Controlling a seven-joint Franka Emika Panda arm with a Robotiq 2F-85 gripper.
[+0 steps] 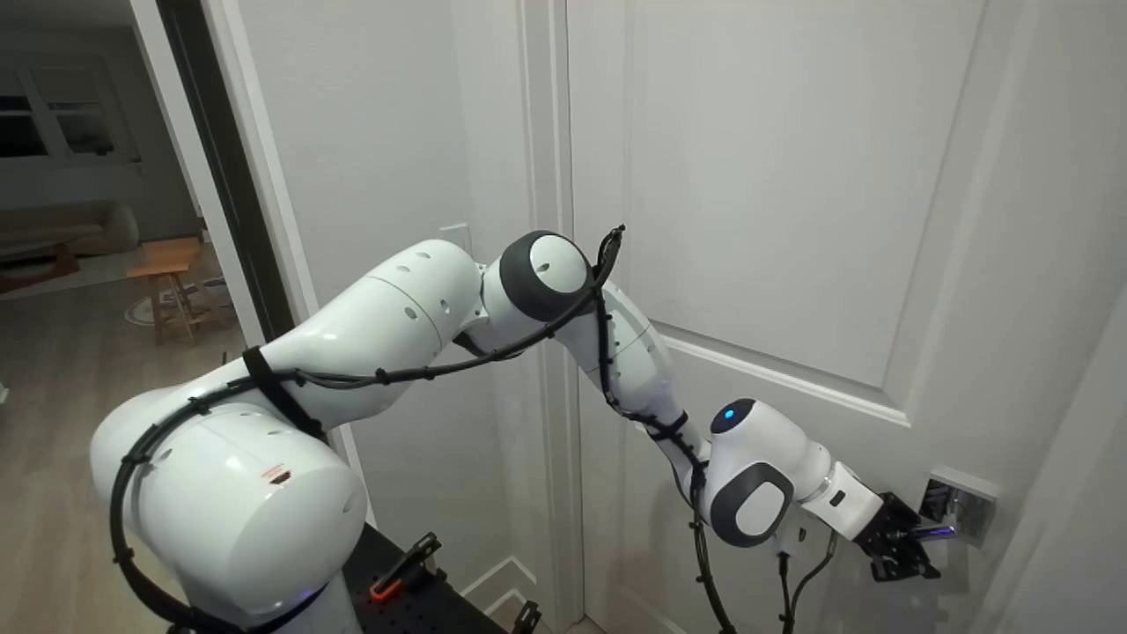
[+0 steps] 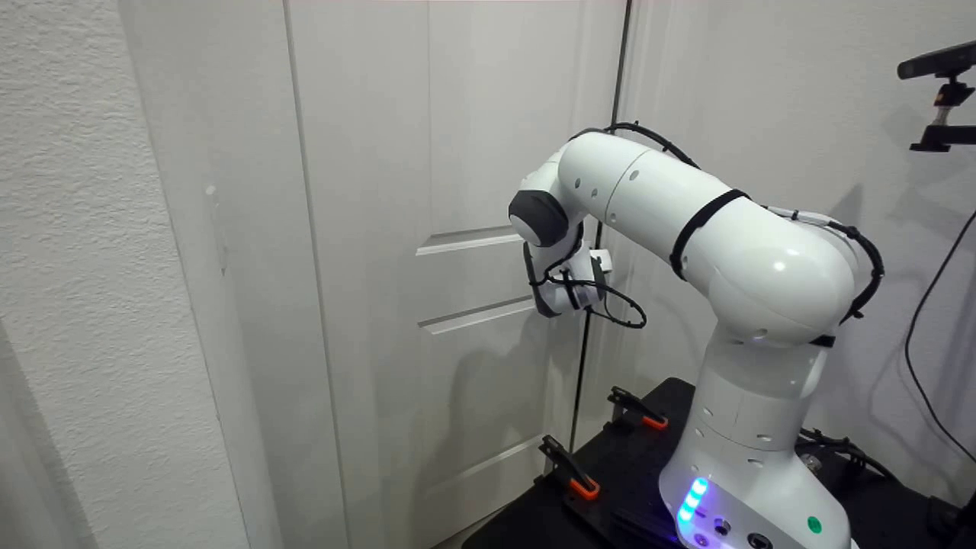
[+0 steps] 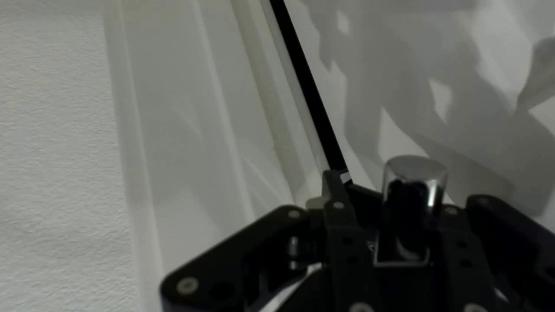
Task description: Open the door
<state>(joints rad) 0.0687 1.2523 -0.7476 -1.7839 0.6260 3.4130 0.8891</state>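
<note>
In the wrist view the gripper (image 3: 401,203) is straddling the silver lever handle (image 3: 416,180), its black fingers (image 3: 349,242) standing almost shut with the lever lying between them; whether they are pressing on it I cannot tell. In an exterior view the lever is jutting from a shiny square plate (image 1: 977,515), toward the lower right of the tall white door (image 1: 792,176), and the gripper is tilting down beside the plate. The door is filling much of both exterior views, its raised panels showing; whether it is ajar I cannot make out. Along it in the wrist view a black strip (image 3: 310,86) is slanting between the door's shadowed face and the white frame (image 3: 177,108), with a textured wall (image 3: 65,173) lying farther left. Back from the gripper, the white arm (image 1: 379,308) is bending at its elbow, a black cable (image 1: 339,380) running along it. Its base (image 2: 751,427) is standing on a black platform (image 2: 534,526), where orange-and-black clamps (image 2: 570,467) are sitting near the edge. Farther off, a wooden stool (image 1: 172,255) is standing near a pale sofa (image 1: 88,220).
</note>
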